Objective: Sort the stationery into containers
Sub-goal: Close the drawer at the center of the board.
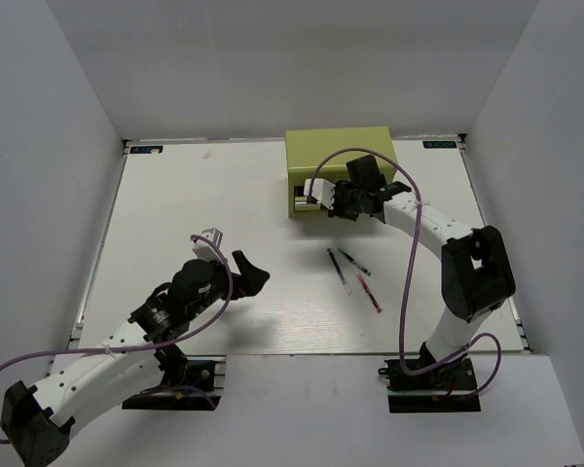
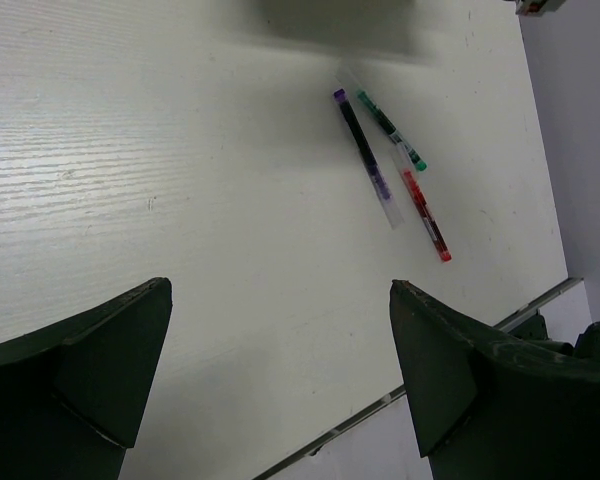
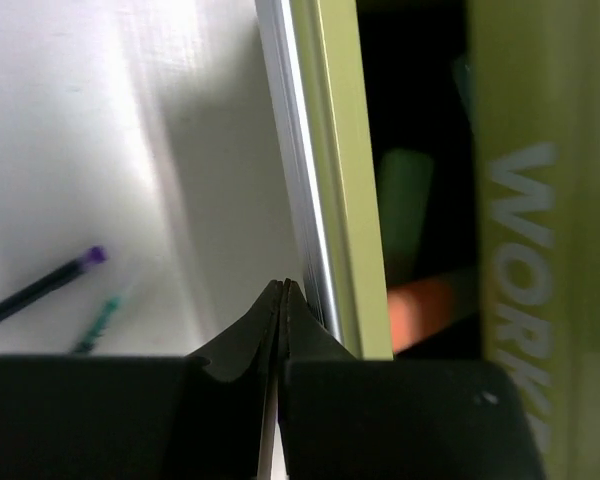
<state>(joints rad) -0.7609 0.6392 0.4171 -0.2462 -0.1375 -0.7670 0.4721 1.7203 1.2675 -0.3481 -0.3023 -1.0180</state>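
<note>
1. Nearest to my bases, my left gripper (image 1: 231, 259) hung above the white table (image 1: 195, 195) on the left side. Its jaws stood wide apart with nothing between them. In its wrist view, only bare tabletop showed between the two dark fingers (image 2: 90, 370).
2. Further out, right of centre, three thin pens lay flat on the table, well apart from both my grippers. The purple pen (image 1: 339, 269) and the green-tipped pen (image 1: 353, 262) lay just beside each other. The red pen (image 1: 369, 292) sat at their near end, a little to the right.
3. Beyond the pens, my right gripper (image 1: 333, 202) was at the front of the olive-green chest (image 1: 339, 156). Its fingertips (image 3: 283, 300) were pressed together and held nothing. They sat just beside the pulled-out drawer front (image 3: 335, 150); I could not tell whether they touched it.
4. Inside that open drawer, my right wrist view showed the mint green stick (image 3: 405, 210) and the orange stick (image 3: 435, 310), both blurred.
5. Farthest off, the chest stood at the back of the table, right of centre, with pale lettering on its face.
</note>
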